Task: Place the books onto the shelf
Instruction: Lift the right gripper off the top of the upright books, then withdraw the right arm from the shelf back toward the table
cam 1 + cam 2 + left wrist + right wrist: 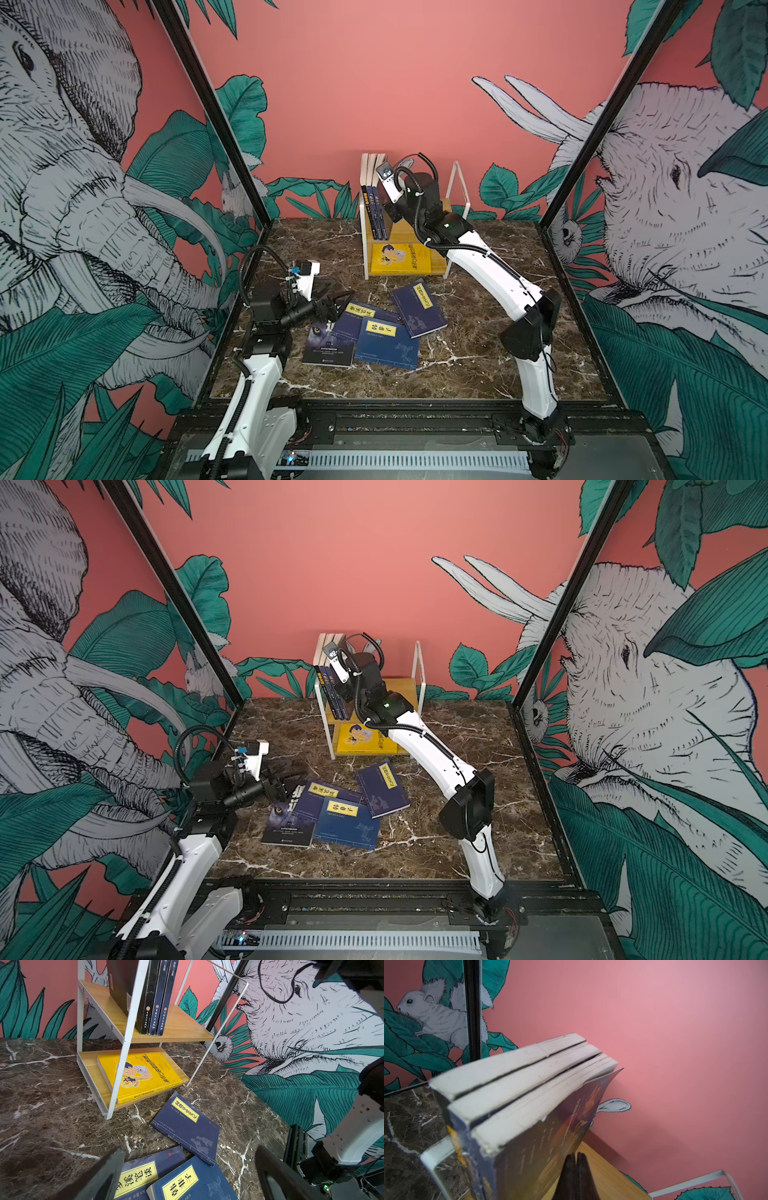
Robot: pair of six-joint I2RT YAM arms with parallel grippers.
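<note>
The right hand (576, 1156) is clenched on nothing, its tips just beside the cover of the outermost standing book (542, 1142) on the upper board of the shelf (602, 1167). The left hand (334, 293) hangs released above four books lying on the desk (478, 353) before the shelf. Three are navy with yellow labels reading 韩非子 (182, 1182), 梦溪笔谈 (137, 1176) and 阅微草堂笔记 (185, 1109), and one is a black wolf-eyed book (328, 345).

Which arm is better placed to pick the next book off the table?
Likely left. The left gripper is open right above the loose navy paperbacks; the right gripper is shut, up at the upper tier of the shelf beside the standing books.
</note>
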